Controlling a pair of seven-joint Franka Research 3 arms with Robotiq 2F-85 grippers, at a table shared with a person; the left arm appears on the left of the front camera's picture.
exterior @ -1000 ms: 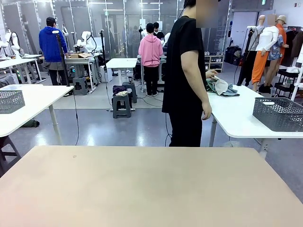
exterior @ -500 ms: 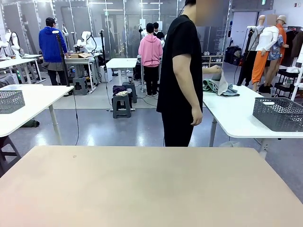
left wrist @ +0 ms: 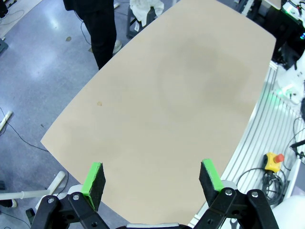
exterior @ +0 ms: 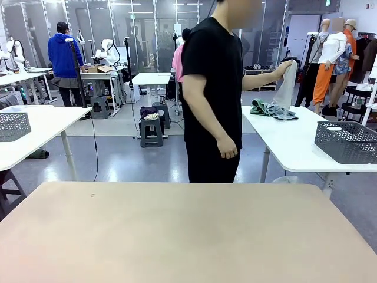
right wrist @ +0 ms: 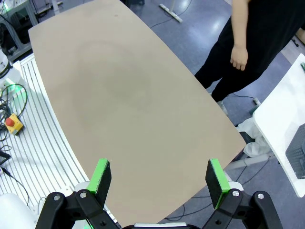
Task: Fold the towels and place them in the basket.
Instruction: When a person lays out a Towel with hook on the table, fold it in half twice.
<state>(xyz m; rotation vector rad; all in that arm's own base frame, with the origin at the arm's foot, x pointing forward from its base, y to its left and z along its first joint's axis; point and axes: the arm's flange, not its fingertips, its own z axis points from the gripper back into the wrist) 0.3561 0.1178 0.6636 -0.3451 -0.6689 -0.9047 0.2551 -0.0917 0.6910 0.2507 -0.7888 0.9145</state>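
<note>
A person in black (exterior: 212, 88) stands at the far side of my beige table (exterior: 177, 236) and lifts a pale grey towel (exterior: 286, 85) with one hand off a small heap of towels (exterior: 272, 109) on the white table to the right. On that same white table stands a dark grey mesh basket (exterior: 346, 141). My left gripper (left wrist: 152, 179) hangs open high above the bare beige tabletop (left wrist: 162, 105). My right gripper (right wrist: 159, 179) is open too, above the same tabletop (right wrist: 124, 100), with nothing between its fingers.
The white side table (exterior: 294, 144) stands beyond my table's far right corner. Another white table (exterior: 41, 127) with a second grey basket (exterior: 13, 125) is at the far left. A red emergency button (left wrist: 272, 161) lies on the rail beside my table. The person's legs (right wrist: 238, 62) are near the far edge.
The person has raised a pale grey towel up off the heap on the white table. Both grippers have stayed open and still.
</note>
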